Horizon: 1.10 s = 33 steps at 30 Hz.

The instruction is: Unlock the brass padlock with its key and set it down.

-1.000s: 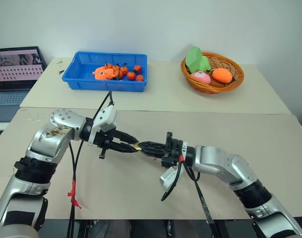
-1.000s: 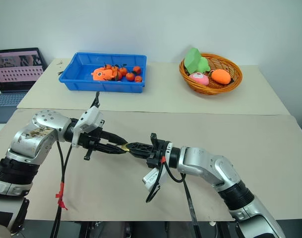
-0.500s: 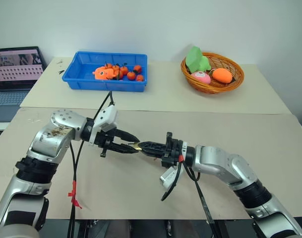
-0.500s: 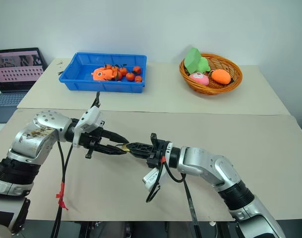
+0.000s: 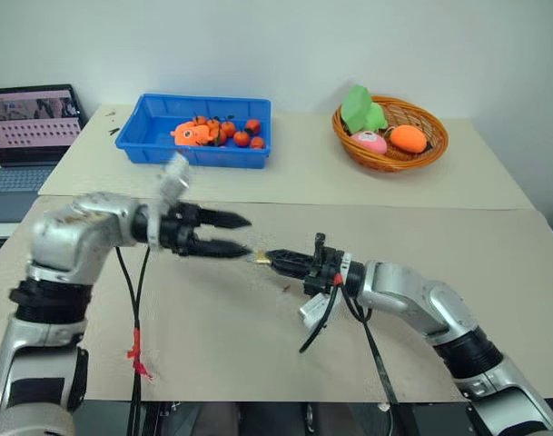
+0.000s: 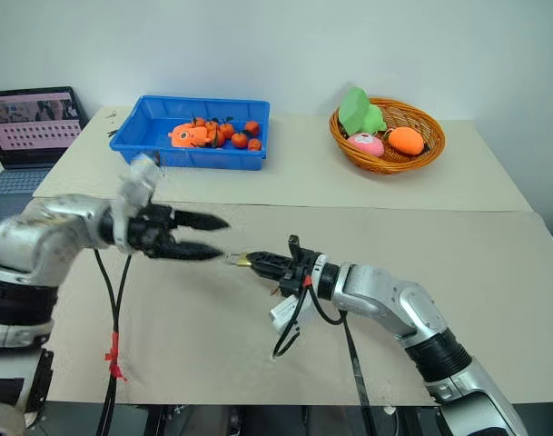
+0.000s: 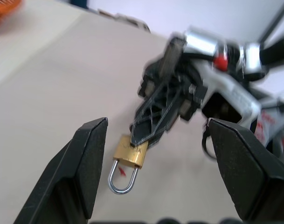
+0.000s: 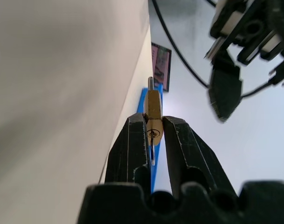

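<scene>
Brass shows at one spot over the middle of the near table: the single brass padlock is pinched between the two black fingers of the right gripper, which are closed tight on its golden body. The lock is held up off the tabletop, with its silver shackle sticking out past the fingertips toward the left gripper. In the right wrist view the keyhole faces the camera between the two fingers.

The left gripper stands wide open and holds nothing. Its two fingers are spread well apart on either side of the padlock without touching it, their tips pointing at the right gripper just short of the lock.

Two tables carry the scene, the near one covered in tan sheet and a second one behind it. At the far table's left end sits one blue bin holding an orange toy and a cluster of small red-orange fruits, about five as far as I can count. Near the far table's right end sits one woven basket with three things in it: a green block, a pink round piece and an orange oval piece. One laptop stands open beyond the far table's left edge. A small dark speck lies on the near table under the right gripper; I cannot tell what it is.
</scene>
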Tool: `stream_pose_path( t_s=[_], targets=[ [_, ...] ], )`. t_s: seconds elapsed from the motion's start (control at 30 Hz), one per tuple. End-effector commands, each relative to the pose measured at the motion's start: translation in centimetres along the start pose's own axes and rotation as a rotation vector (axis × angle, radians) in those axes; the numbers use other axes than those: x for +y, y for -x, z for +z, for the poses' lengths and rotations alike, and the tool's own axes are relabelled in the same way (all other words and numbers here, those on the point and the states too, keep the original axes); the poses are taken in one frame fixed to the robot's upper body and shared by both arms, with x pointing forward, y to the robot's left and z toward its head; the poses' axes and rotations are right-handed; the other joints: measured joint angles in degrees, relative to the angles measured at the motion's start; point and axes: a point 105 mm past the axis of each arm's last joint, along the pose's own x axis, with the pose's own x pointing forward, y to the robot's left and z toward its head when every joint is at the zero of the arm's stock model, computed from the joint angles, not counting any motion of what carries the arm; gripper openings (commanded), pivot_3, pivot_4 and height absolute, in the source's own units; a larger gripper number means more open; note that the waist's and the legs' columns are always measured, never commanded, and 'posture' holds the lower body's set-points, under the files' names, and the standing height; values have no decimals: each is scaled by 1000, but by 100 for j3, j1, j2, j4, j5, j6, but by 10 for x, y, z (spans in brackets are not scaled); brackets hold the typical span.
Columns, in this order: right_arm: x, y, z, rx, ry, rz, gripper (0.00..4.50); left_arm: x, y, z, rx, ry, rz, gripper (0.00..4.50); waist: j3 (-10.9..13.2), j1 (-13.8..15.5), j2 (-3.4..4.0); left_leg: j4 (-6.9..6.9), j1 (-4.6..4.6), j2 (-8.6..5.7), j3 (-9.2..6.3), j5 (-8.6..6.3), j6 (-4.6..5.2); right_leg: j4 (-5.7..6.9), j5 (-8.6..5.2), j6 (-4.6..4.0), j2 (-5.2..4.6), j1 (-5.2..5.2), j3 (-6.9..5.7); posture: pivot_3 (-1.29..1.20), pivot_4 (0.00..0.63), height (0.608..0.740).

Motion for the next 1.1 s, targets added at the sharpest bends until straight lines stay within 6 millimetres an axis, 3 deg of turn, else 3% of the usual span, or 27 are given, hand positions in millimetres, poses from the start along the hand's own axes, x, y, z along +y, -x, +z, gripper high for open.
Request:
stream_pose_path(
  t_s=[0.03, 0.1, 0.27, 0.37, 0.67, 1.1],
  targets=[
    [-26, 10, -14, 77, 23, -100, 83, 12, 19, 11, -112, 120, 90, 3395, 0, -13, 0, 0, 1, 0, 0, 0, 0, 0, 0, 0, 0, 0, 0, 0, 150, 740],
    [-29, 12, -12, 83, 33, -108, 83, 16, 23, 7, -125, 149, 119, 2914, 0, -15, 0, 0, 0, 0, 0, 0, 0, 1, 0, 0, 0, 0, 0, 0, 150, 740],
    [-35, 12, 2, 58, 48, -131, 83, 16, 21, -6, -96, 179, 114, 1094, 0, -10, 0, -2, -1, 0, 0, 0, 0, 0, 1, -1, -1, -1, 0, 0, 150, 740],
    [-30, 10, 9, 34, 43, -120, 83, 15, 15, -4, -86, 171, 93, 64, 0, -7, 0, 0, -2, 0, 0, 0, 0, 1, 1, -1, -1, -1, 0, 0, 150, 740],
    [-28, 4, 16, -3, 35, -115, 83, 3, -11, 1, -17, 118, -56, 64, 0, 8, -1, 0, -1, -1, 2, 0, 0, 0, 1, -2, -1, 1, 0, 0, 150, 740],
    [-39, 4, 14, 1, 46, -145, 83, 4, -11, -13, 42, 114, -74, 64, 0, -2, -1, 0, -3, -1, 1, 0, 0, 0, 1, -2, -1, -1, 0, 0, 150, 740]
  ],
)
